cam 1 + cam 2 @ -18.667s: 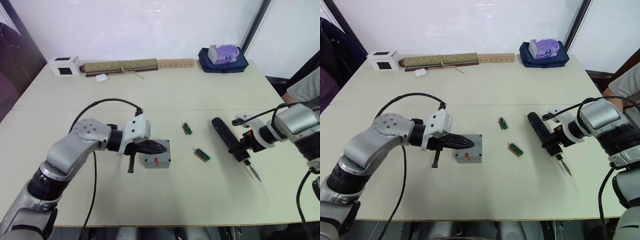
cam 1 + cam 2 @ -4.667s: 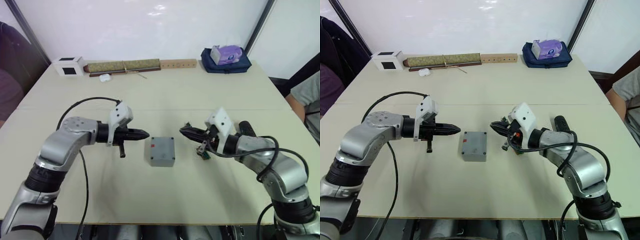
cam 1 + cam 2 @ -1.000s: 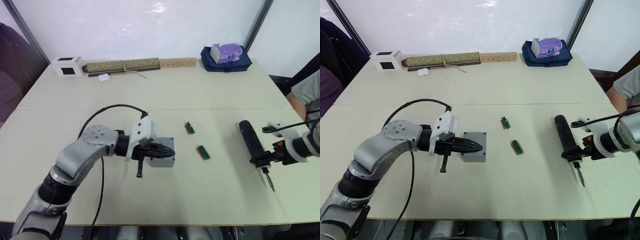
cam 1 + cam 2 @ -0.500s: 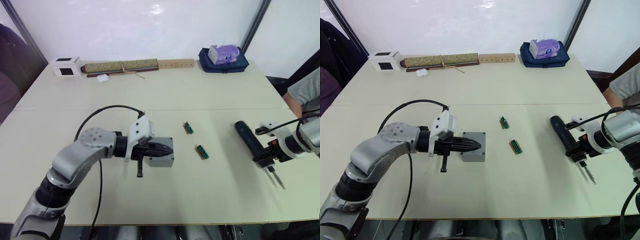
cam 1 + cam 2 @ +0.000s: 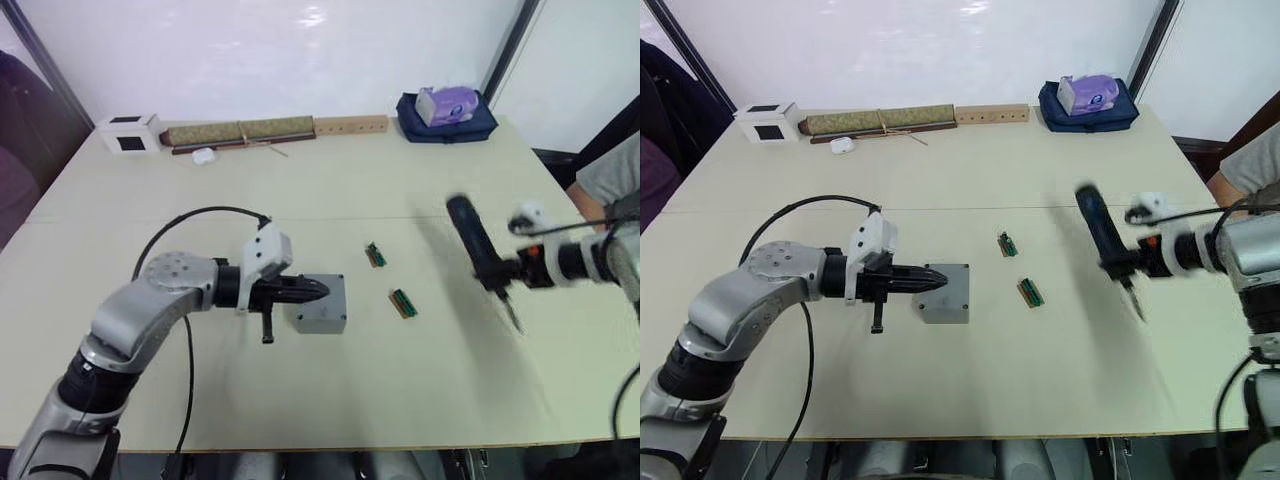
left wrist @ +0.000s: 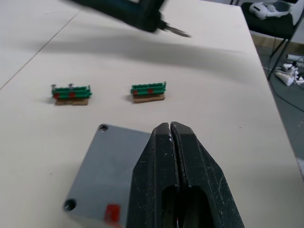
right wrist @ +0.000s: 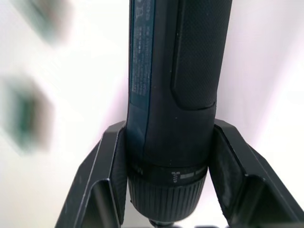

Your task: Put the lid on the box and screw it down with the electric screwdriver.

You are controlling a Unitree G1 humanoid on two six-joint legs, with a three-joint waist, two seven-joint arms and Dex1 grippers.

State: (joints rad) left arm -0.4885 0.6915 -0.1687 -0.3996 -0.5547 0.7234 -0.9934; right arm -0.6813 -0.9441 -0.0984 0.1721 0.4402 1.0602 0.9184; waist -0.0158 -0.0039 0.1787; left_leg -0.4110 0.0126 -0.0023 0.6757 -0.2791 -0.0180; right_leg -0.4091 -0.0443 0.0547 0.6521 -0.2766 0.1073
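Observation:
The grey box [image 5: 322, 305] rests on the table's middle with the lid [image 6: 104, 175] lying flat on top, showing corner screw holes and a red mark. My left gripper [image 5: 318, 290] is shut and empty, its tips resting over the lid's left part; it also appears in the left wrist view [image 6: 171, 127]. Off to the right, my right gripper [image 5: 503, 270] is shut on the black electric screwdriver [image 5: 472, 243], held above the table with the bit slanting down to the right. In the right wrist view both fingers [image 7: 110, 175] clamp the screwdriver's body [image 7: 173, 71].
Two small green terminal blocks [image 5: 376, 256] [image 5: 403, 303] lie between the box and the screwdriver. Along the far edge stand a white cube [image 5: 130, 132], a rolled mat [image 5: 240, 132], a wooden strip [image 5: 350, 126] and a blue bag [image 5: 447, 112]. A person's sleeve [image 5: 610, 175] is at the right edge.
My right gripper has lifted the screwdriver off the table and carried it left, toward the middle. The left gripper stays shut at the box.

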